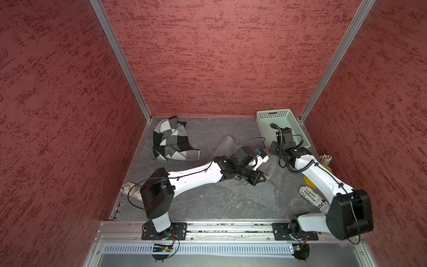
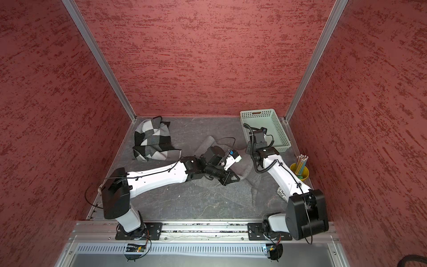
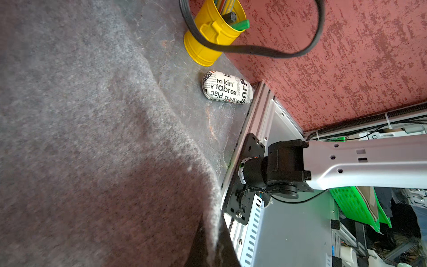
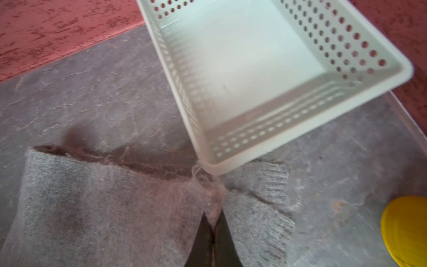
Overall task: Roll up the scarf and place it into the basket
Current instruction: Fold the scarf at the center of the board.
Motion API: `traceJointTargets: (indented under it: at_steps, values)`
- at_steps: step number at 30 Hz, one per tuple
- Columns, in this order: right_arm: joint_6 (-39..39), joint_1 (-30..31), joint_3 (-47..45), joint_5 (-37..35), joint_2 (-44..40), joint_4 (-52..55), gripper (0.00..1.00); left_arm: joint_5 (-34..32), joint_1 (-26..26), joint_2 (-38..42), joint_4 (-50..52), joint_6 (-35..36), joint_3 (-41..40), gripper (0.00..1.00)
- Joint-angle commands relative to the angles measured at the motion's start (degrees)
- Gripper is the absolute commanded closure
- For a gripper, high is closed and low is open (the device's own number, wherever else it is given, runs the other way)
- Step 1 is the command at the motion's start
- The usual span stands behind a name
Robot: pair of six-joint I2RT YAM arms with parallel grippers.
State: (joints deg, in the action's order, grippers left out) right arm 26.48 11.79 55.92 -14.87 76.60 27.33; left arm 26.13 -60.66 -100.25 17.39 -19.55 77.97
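Pinching scarf [image 4: 104,196], right gripper [image 4: 213,225] beside basket [image 4: 277,121]

Your grey knitted cloth scarf [image 4: 104,208] looks fuzzy; the pale mint-green perforated plastic basket [image 4: 346,46] smooth; the grey surface [image 4: 92,92] matt.

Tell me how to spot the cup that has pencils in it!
Look along the red wall on the robot's right side. At its foot, nearer the robot than the pale green basket, stands the cup. It is the only bright yellow thing, upright with pencils poking out, unlike the white roll with black letters lying nearby.
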Motion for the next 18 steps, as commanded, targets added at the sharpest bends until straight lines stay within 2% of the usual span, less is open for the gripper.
traceJointTargets:
  at_steps: [1, 11, 18]
  values:
    - [-0.59, -1.85, -2.28, -1.51, -1.21, -1.49, 1.00, 1.30, -1.66, -4.01, 0.55, 2.41, 3.30, 1.00]
    - [-2.22, -4.75, -5.14, -2.92, 1.95, -6.66, 1.00, 1.33, -4.02, -15.44, 1.89, 4.65, 11.40, 0.98]
    - [-1.87, -5.03, -6.06, -4.47, 2.42, -6.35, 1.00, 3.57, -5.38, -16.93, 2.28, 5.72, 14.10, 1.00]
